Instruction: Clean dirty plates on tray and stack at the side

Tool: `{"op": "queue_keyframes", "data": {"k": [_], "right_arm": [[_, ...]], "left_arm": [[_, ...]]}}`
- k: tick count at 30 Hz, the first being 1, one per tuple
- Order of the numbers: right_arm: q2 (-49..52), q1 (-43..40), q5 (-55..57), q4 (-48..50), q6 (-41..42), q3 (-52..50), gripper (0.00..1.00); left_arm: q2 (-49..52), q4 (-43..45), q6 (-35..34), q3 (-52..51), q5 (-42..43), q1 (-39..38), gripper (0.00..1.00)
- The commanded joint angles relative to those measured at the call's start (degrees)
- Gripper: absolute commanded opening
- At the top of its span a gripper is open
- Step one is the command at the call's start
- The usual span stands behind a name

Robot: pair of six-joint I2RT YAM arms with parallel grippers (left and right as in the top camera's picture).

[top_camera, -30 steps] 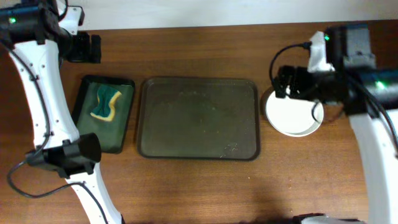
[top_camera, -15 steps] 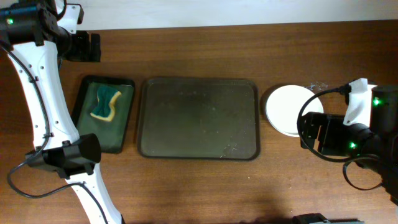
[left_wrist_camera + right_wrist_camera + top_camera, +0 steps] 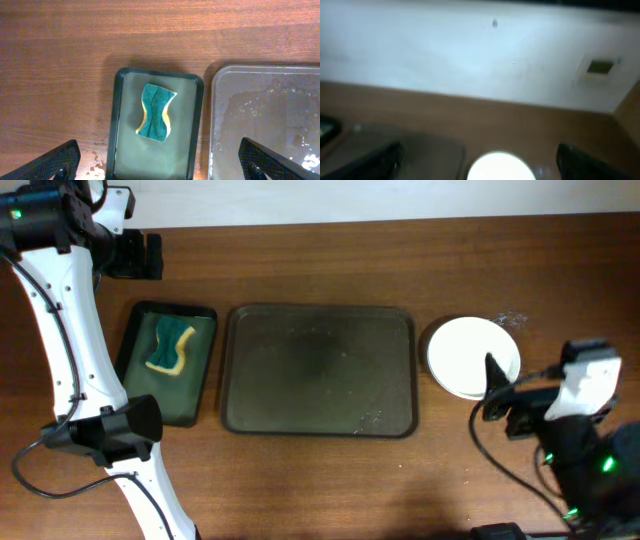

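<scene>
The large dark brown tray lies mid-table, wet, with no plates on it; its corner shows in the left wrist view and blurred in the right wrist view. A white plate stack sits just right of the tray and also shows in the right wrist view. I see only the white top plate; no grey-blue plate shows. My right gripper is open and empty at the stack's front right edge. My left gripper is open and empty at the far left, high above the sponge.
A narrow black tray holding the green-yellow sponge lies left of the brown tray. Water drops mark the table by the stack. The right arm's cable loops over the table's front right. A white wall stands behind.
My right arm has swung from over the plate stack toward the table's front right, leaving the stack uncovered. The left arm has not moved.
</scene>
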Motion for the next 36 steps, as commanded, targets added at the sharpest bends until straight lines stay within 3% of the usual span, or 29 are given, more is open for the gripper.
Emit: {"op": "queue_keyframes", "data": {"k": [1,6,11,23,36], "right_arm": [[-10.1,-1.2,-0.7,10.4,-1.8,-16.9,0.98],[-23.8,-1.5,-1.5,23.8,-1.8,-37.9,0.98],[-30.4,-1.5,-2.1,31.7,-1.8,-48.6,0.98],[-32.6,-1.5,-2.1,35.3,-1.8,-58.4,0.98],[-32.6,-1.5,-3.3,32.0,0.8,-58.4,0.98]], "left_arm": [[0.2,0.0,-0.3,0.1,0.5,0.0,1.0],[0.2,0.0,-0.3,0.1,0.5,0.0,1.0],[0.2,0.0,-0.3,0.1,0.5,0.0,0.99],[0.2,0.0,-0.3,0.1,0.5,0.0,0.99],[0.2,0.0,-0.3,0.1,0.4,0.0,1.0]]}}
